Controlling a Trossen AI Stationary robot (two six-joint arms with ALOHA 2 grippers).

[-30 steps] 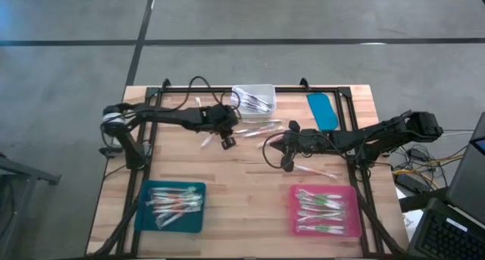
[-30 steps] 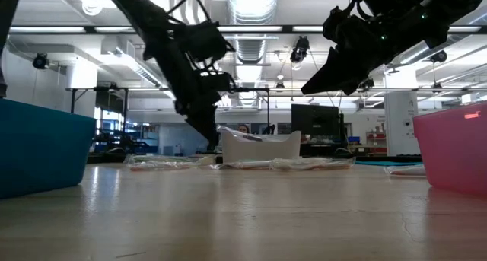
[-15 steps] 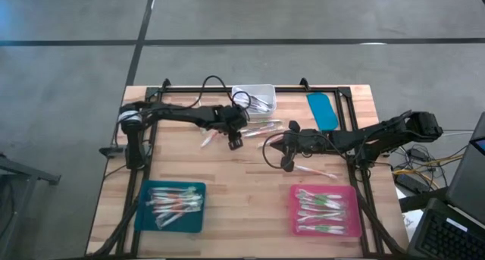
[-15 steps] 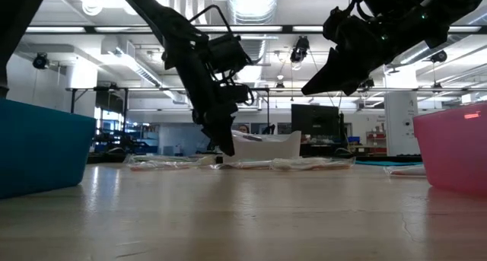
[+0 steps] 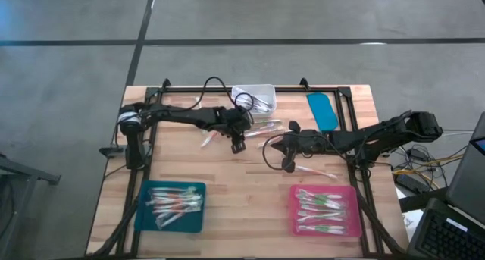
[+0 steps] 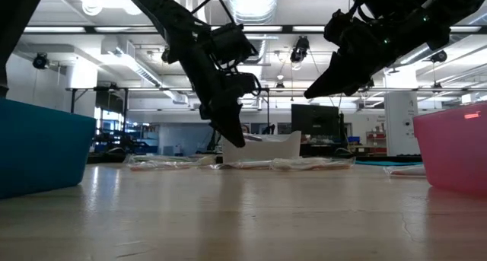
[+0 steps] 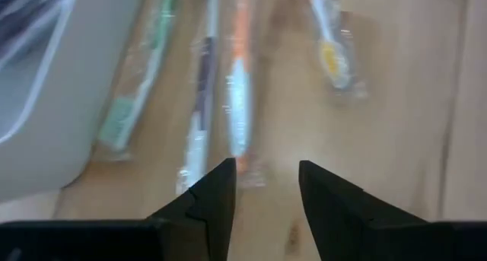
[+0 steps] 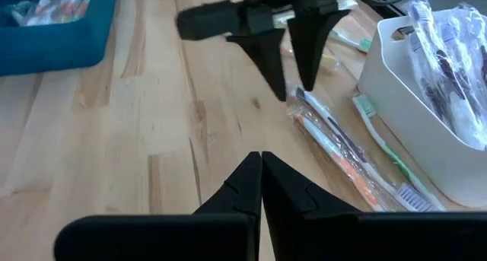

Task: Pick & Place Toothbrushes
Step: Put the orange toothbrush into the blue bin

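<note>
Wooden table (image 5: 242, 192) bare between teal tray (image 5: 173, 206), pink tray (image 5: 326, 211)

No legible text, label, brand, number or sign on anything in view.

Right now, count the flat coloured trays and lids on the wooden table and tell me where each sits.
3: a teal rectangular tray holding toothbrushes at the front left, a pink rectangular tray holding toothbrushes at the front right, and a flat blue lid-like piece at the back right. None seems hidden.
</note>
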